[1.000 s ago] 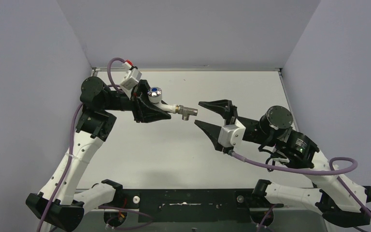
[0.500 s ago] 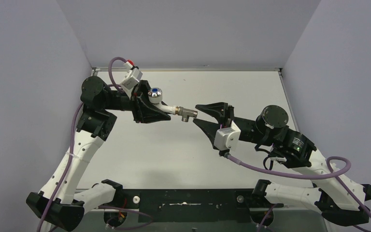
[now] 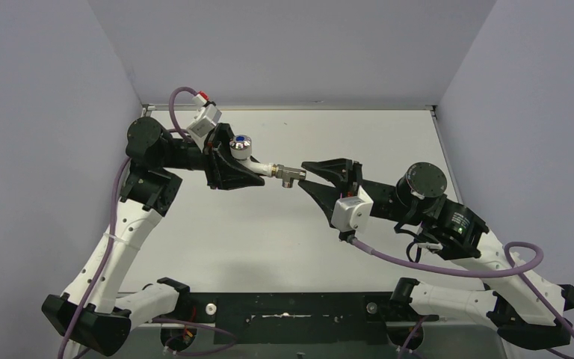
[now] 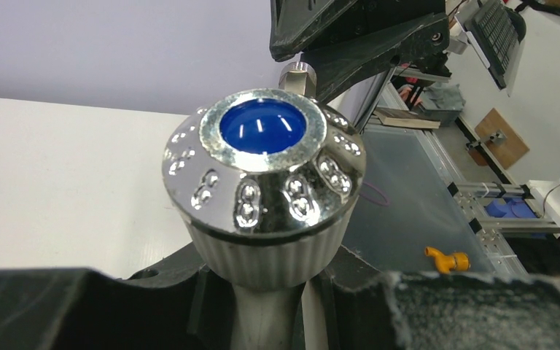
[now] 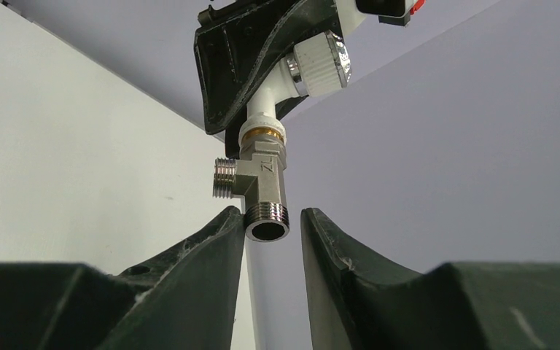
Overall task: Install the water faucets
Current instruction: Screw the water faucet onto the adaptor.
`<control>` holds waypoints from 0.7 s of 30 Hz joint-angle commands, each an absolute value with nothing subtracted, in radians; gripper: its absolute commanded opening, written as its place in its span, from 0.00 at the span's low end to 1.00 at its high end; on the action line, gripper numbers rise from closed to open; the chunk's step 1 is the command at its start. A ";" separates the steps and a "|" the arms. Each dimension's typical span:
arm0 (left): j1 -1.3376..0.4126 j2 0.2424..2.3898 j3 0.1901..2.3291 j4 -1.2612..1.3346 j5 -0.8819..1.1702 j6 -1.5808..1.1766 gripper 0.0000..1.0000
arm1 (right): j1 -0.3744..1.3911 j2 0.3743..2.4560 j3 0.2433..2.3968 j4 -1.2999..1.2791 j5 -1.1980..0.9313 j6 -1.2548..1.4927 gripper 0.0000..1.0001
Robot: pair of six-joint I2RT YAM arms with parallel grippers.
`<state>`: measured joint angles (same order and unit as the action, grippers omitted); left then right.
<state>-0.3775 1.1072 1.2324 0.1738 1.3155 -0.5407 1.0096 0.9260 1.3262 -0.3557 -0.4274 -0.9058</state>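
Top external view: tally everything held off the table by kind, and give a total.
Tap body with chrome knob: 1
Threaded metal fitting: 1
Tools: 0
Total: 2

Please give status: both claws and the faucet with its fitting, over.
Left claw shut on faucet. Right claw open, fingers flanking the threaded end of the metal fitting, one side touching, not clamped. Nothing in the way, over.

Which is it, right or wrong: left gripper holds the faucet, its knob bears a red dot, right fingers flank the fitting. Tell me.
Not red: the knob bears a blue dot, plain in the left wrist view. The rest stands.
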 commanded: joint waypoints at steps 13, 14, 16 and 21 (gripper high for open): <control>-0.371 1.107 1.262 0.245 1.321 -0.557 0.00 | 1.020 0.913 1.299 -0.248 -0.431 -0.854 0.16; -0.371 1.106 1.260 0.245 1.321 -0.555 0.00 | 1.020 0.912 1.293 -0.241 -0.429 -0.835 0.14; -0.371 1.104 1.254 0.248 1.319 -0.551 0.00 | 1.020 0.910 1.281 -0.223 -0.425 -0.790 0.11; -0.371 1.101 1.256 0.260 1.316 -0.537 0.00 | 1.020 0.911 1.251 -0.148 -0.385 -0.606 0.00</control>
<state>-0.3710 1.1110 1.2324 0.1848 1.3186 -0.5457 1.0096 0.9115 1.2709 -0.2710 -0.4160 -0.7731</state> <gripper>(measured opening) 0.265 0.250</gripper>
